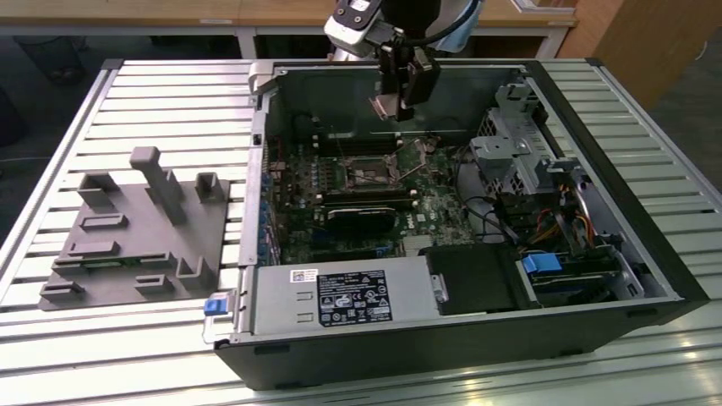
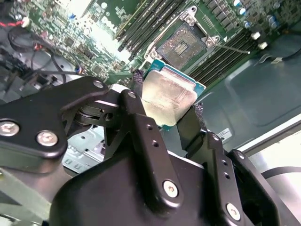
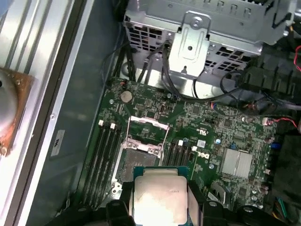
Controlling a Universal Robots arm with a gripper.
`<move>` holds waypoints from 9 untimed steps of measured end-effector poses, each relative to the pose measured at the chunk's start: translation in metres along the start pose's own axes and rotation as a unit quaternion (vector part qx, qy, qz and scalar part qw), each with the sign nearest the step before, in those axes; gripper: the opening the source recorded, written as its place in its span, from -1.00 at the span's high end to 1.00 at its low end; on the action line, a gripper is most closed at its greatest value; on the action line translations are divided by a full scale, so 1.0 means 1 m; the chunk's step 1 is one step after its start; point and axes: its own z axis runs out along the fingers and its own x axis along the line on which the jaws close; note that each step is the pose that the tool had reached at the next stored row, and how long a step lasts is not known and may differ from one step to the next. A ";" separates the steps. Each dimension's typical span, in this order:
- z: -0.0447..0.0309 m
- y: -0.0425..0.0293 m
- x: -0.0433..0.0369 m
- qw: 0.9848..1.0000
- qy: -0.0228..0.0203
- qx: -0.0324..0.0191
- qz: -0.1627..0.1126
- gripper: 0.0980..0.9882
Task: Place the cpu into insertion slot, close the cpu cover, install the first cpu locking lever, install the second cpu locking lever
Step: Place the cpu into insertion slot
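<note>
My gripper (image 1: 393,106) hangs over the open computer case, shut on the cpu (image 1: 381,108), a small square chip with a pale metal top. In both wrist views the cpu (image 2: 167,94) (image 3: 157,197) sits between the two black fingers (image 2: 136,92), gripped by opposite edges. The insertion slot (image 1: 370,175) (image 2: 181,44) (image 3: 135,162) lies below on the green motherboard, its dark centre bare. The cpu is above the slot and apart from it. The cpu cover (image 3: 147,121), a thin silver frame, stands swung open at the slot's edge nearest the drive cage.
The case (image 1: 631,254) lies open on a slatted table. Its walls, a metal drive cage (image 1: 508,144) (image 3: 197,37) and cables (image 1: 553,228) ring the motherboard. A black heatsink block (image 1: 361,222) sits near the slot. A grey fixture (image 1: 135,228) stands at the exterior view's left.
</note>
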 end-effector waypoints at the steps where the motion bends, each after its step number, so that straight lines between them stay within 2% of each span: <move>1: 0.0003 0.0000 0.0001 1.000 -0.001 0.000 0.006 0.00; 7: 0.0017 -0.0003 0.0006 0.999 -0.003 -0.001 0.035 0.00; 9: 0.0019 -0.0005 0.0006 0.999 -0.003 -0.001 0.036 0.00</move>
